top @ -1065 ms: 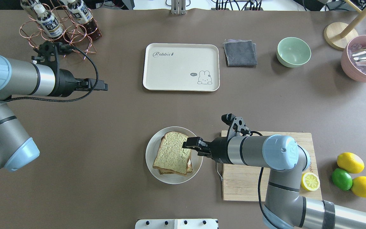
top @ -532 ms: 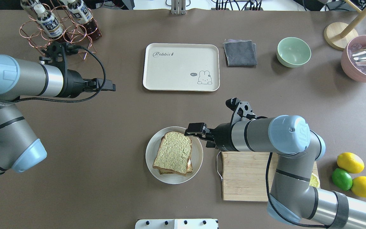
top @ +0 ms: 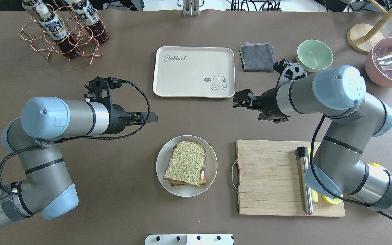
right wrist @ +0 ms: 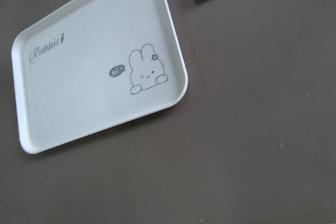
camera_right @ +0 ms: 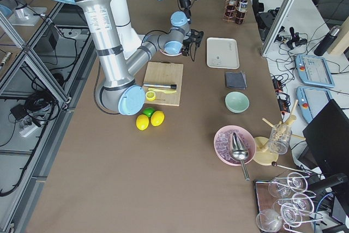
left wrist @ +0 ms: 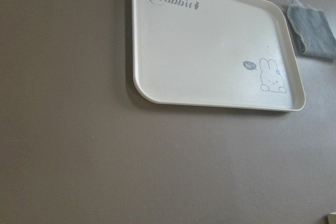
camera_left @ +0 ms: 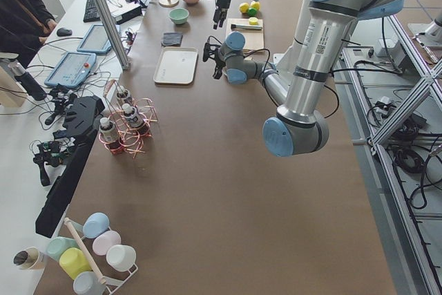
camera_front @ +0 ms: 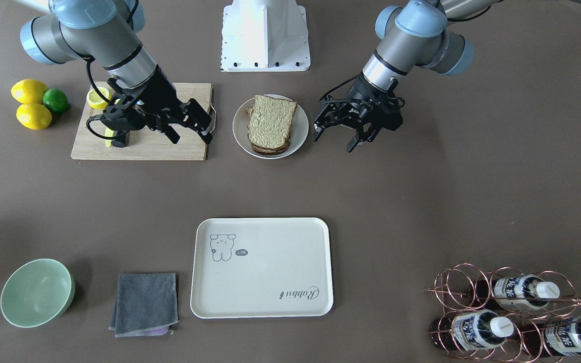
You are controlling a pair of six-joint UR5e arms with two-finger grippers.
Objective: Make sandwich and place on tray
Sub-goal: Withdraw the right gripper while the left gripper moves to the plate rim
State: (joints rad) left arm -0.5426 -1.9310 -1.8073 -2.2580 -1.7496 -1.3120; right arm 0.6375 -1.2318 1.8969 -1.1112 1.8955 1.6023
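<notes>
Overhead exterior: brown tabletop (top: 114, 204), read from the left edge across.
Copper wire rack (top: 63, 41): far left corner, holding capped bottles (top: 51, 23).
Left pincer (top: 151, 117): raised over bare tabletop, left of tray and plate, touching nothing; in the front-facing view (camera_front: 333, 142) jaws spread, nothing between them.
White plate (top: 162, 160): near centre of the tabletop, well apart from the tray.
Sandwich (top: 185, 163): on the plate, top slice slightly askew over the lower one, a sliver of white showing at its right edge.
Tray (top: 189, 75): far centre, flat, bare apart from its rabbit drawing and "Rabbit" script.
Grey cloth (top: 256, 56): folded, just right of the tray.
Right pincer (top: 238, 100): aloft near the tray's near right corner, holding nothing; front-facing view (camera_front: 193, 140) shows jaws apart.
Wooden cutting board (top: 267, 183): right of the plate, carrying a metal-handled utensil (top: 305, 190).
Green bowl (top: 314, 55): far right of the cloth, upright.
</notes>
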